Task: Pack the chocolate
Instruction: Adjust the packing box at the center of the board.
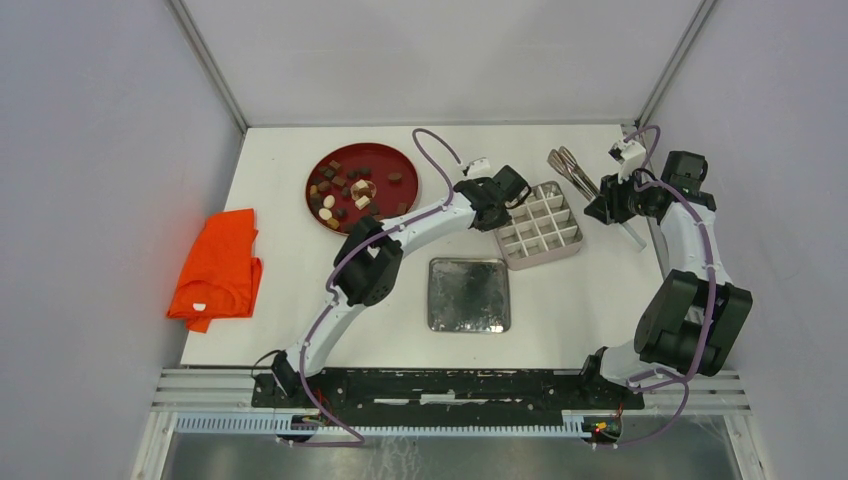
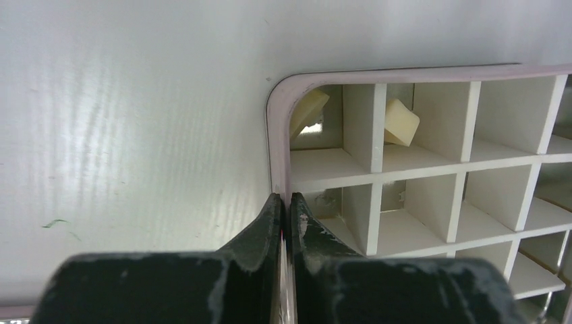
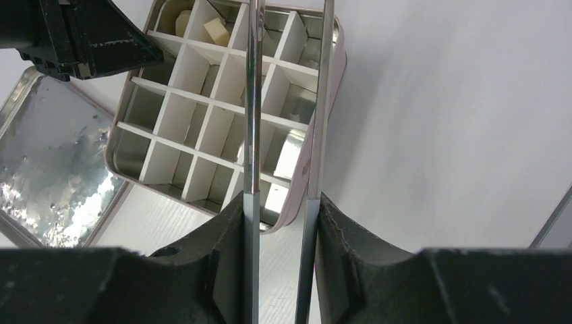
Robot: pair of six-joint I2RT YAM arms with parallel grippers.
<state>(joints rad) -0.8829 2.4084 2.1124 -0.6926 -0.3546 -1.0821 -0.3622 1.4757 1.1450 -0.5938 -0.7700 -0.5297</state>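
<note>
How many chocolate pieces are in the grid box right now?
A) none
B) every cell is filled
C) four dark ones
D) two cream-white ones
D: the left wrist view shows two cream-white pieces in neighbouring corner cells of the box, and the other visible cells are empty.

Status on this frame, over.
Left gripper shut on box rim. Right gripper shut on tongs. Two cream chocolate pieces boxed, rest on red plate. Nothing in the way.
</note>
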